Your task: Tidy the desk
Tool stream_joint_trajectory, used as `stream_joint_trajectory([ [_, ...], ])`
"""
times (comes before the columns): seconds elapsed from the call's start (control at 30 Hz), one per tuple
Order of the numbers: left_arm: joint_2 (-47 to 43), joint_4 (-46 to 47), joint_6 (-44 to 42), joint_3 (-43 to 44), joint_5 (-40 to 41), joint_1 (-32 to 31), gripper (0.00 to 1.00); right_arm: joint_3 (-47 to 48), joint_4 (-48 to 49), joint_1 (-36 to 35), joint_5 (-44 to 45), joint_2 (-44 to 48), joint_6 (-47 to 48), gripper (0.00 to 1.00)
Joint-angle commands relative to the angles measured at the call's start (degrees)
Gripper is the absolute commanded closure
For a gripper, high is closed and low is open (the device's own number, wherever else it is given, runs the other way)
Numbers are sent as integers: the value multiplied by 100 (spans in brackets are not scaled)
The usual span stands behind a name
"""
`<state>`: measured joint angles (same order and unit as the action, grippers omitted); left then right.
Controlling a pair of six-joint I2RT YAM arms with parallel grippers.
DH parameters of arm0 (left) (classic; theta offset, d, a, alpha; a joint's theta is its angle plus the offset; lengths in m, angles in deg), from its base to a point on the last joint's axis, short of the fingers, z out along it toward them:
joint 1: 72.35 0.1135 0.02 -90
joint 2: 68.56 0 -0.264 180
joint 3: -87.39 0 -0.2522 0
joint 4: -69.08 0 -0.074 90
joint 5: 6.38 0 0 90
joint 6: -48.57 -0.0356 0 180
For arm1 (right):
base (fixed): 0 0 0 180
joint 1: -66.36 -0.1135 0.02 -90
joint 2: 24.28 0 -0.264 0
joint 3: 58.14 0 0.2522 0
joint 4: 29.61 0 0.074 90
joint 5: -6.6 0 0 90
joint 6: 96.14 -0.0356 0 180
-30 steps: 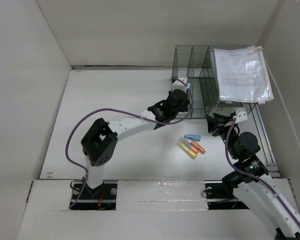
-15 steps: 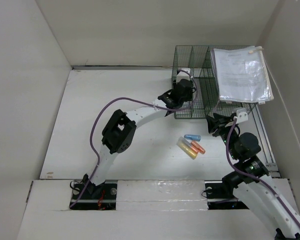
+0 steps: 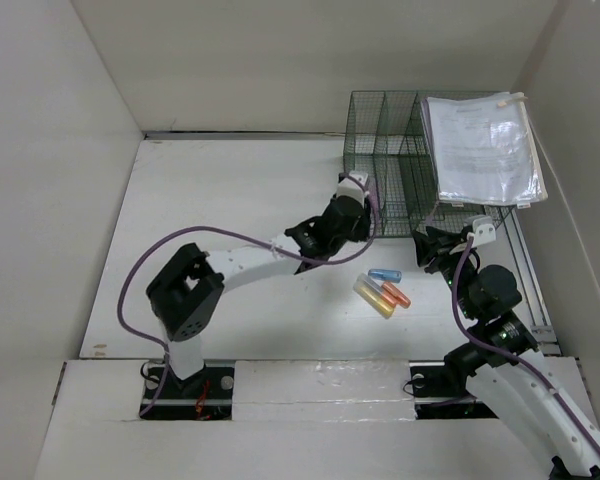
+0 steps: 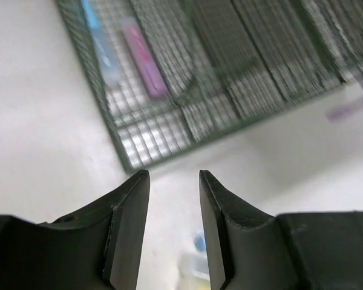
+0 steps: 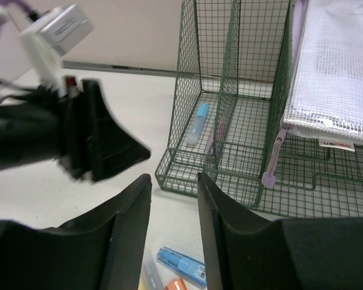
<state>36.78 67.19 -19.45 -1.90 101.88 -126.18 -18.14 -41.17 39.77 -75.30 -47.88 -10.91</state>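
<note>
the desk (image 3: 230,200) fills the floor of the white-walled bay, spread out ahead of both arm bases. on it, a cluster of loose markers (image 3: 380,293) lies between the 2 arms, near the green mesh rack (image 3: 390,165) at the far right. you look partway through: a blue pen (image 4: 100,45) and a pink pen (image 4: 145,60) already lie inside the rack and a document pouch (image 3: 483,150) rests on top, but the markers are not yet put away. the left gripper (image 4: 174,175) hangs near the rack's corner, fingers a little apart, holding nothing. the right gripper (image 5: 173,176) is likewise slightly parted and empty. only the left wrist view shows the pink pen clearly. only the top view shows the whole marker cluster.
</note>
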Motion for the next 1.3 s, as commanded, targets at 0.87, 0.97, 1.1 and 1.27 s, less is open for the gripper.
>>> stream_joint_trajectory([
  [0.87,373,-1028,1379,-471,195,-2211,51,65,229,31,157,92,-41,81],
  [0.97,531,-1318,1441,-287,380,-2211,48,57,229,31,148,109,-41,75],
  [1.1,742,-1574,1485,-154,634,-2317,47,57,237,31,104,92,-41,69],
  [1.27,900,-1776,1538,-40,845,-2317,45,57,255,31,34,83,-41,65],
])
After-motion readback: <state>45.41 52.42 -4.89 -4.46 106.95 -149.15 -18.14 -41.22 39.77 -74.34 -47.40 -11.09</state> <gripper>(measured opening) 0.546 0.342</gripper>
